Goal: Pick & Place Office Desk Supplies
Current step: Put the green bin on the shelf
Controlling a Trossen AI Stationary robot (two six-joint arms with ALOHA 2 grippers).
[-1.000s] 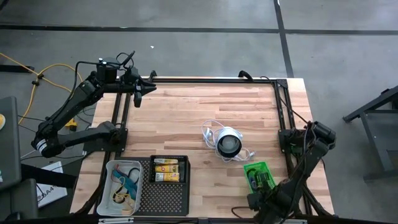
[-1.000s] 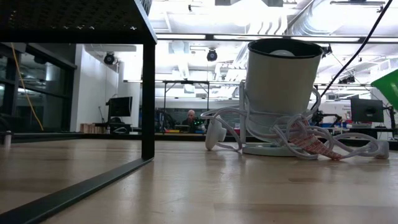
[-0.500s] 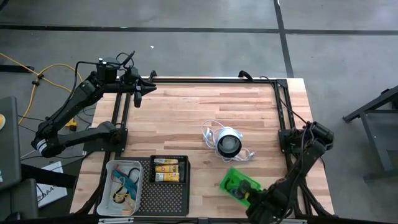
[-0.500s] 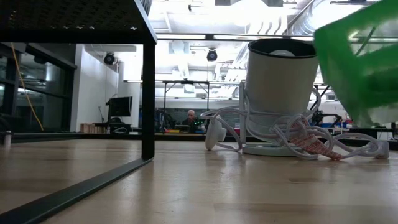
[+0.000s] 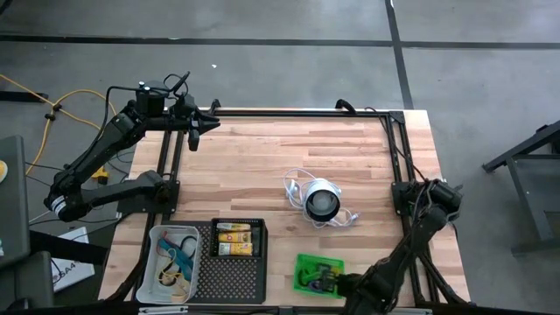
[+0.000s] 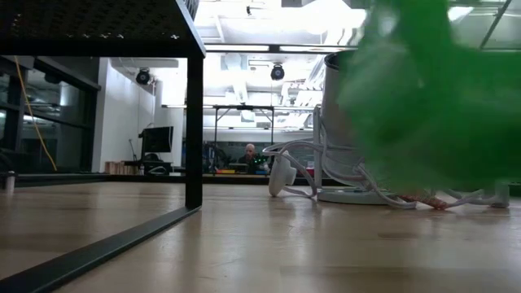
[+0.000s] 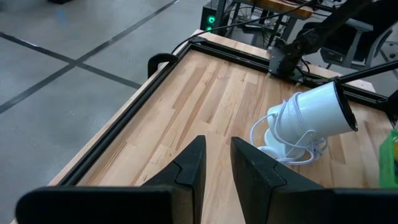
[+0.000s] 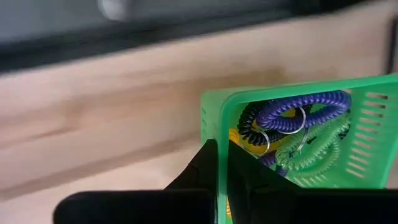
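My right gripper is shut on a green tray near the table's near edge, right of centre. The tray holds purple, green and dark coiled loops. In the low view it is a green blur above the tabletop. A black tray with yellow-and-white packs and a clear tray with cords stand at the near left. My left gripper waits above the far left corner, its fingers a little apart with nothing between them. My right gripper pinches one side wall of the green tray near a corner, with one finger inside the tray and one outside. The fingers come from above, pointing steeply down. The tray is lifted clear of the table with its open top up, and the loops lie inside it.
A round white-and-black object with a white cord lies at the table's middle, just beyond the green tray. A black frame rail runs along the table's edges. Bare wood lies between the black tray and the green tray.
My right gripper has carried the green tray from the table's right side toward the left and the near edge, sinking a little. The wrist has rolled, so the tray has turned about. The gripper has stayed shut on it.
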